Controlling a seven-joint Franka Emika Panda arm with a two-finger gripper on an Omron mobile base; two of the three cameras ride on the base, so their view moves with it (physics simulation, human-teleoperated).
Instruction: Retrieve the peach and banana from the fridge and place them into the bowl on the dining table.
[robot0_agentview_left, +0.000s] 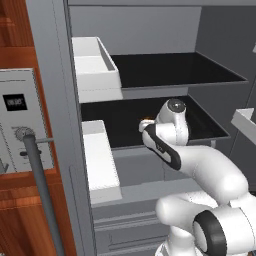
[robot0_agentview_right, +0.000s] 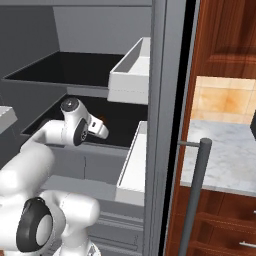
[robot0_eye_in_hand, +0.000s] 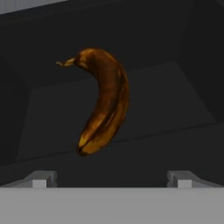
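your gripper sits spread apart at the frame bottom, banana lying mid-frame on the fridge's black shelf, dark walls around.

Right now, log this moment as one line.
stage: reaching into fridge | target: banana on lower black shelf | fingers: open, short of banana | peach: not seen

Inside the fridge, I see the banana lying on the lower shelf, beyond my gripper, door bins left.
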